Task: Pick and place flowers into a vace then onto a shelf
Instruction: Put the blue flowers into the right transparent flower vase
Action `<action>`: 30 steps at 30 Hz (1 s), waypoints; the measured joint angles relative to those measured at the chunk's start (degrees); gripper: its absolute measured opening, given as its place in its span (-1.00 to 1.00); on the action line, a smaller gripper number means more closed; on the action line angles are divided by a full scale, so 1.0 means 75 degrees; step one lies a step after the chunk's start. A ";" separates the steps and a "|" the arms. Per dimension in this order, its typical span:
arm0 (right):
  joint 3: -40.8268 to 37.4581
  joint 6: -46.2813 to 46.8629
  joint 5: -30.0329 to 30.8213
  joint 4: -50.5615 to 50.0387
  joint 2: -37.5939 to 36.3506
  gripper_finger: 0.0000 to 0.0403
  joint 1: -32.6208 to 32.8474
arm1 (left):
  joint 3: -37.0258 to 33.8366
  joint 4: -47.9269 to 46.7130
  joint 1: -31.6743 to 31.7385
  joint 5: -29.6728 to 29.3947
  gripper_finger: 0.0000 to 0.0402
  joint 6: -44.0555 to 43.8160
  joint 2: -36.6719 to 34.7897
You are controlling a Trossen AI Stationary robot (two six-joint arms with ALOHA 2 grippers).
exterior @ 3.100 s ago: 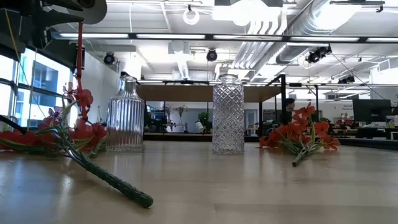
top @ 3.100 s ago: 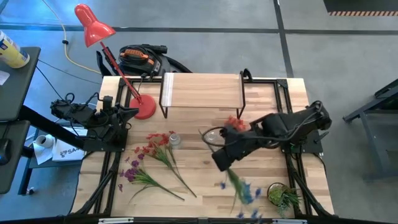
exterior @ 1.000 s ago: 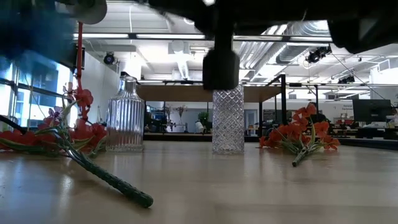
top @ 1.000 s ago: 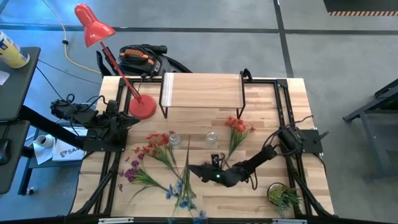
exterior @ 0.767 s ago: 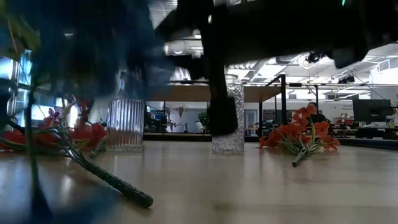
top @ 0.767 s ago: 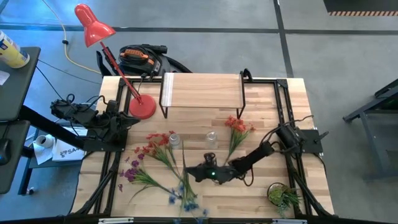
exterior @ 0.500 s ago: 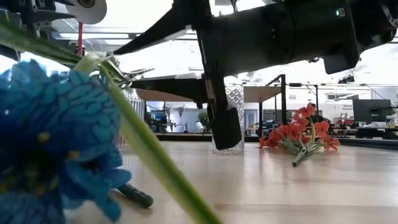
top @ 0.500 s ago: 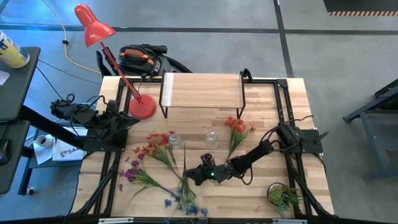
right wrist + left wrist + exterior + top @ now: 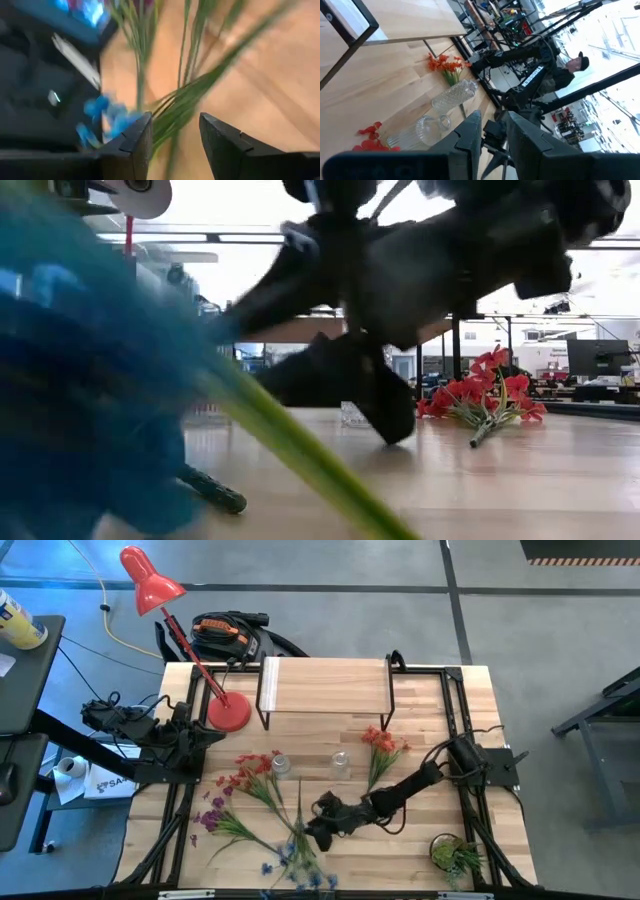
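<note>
The blue spray (image 9: 299, 840) lies lengthwise toward the near edge, with its blossoms (image 9: 300, 878) nearest. It fills the low view as a blur (image 9: 90, 380). My right gripper (image 9: 312, 831) reaches in from the right at mid stem. It is open, with green stems (image 9: 175, 107) passing between its fingers. An orange spray (image 9: 378, 746), a red spray (image 9: 250, 775) and a purple spray (image 9: 212, 820) lie flat on the table. Two glass vases (image 9: 280, 765) (image 9: 340, 762) stand before the shelf (image 9: 325, 685). My left gripper (image 9: 494, 142) waits at the left edge, slightly open. My right gripper has the blue spray's stems (image 9: 172, 120) between its two fingers (image 9: 135, 145), coming level from the table's right and across the stems. The stems are blurred, and I cannot tell whether the fingers touch them.
A red desk lamp's base (image 9: 232, 716) stands left of the shelf. A small leafy green plant (image 9: 456, 856) sits at the near right corner. Bare wood (image 9: 400, 850) shows between the right arm and the near edge. A person (image 9: 572, 67) is in the room beyond.
My right gripper has moved toward the table's near edge and down. The blue spray went with it. Its blossoms swung down close in front of the low camera and now sit nearer the near edge. My left arm moved a little.
</note>
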 joint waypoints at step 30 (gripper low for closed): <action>0.5529 -1.3689 -0.0316 -0.9359 0.0525 -0.24 -0.0834 | 0.0000 -0.0090 0.0002 -0.0255 -0.37 -0.0063 0.0000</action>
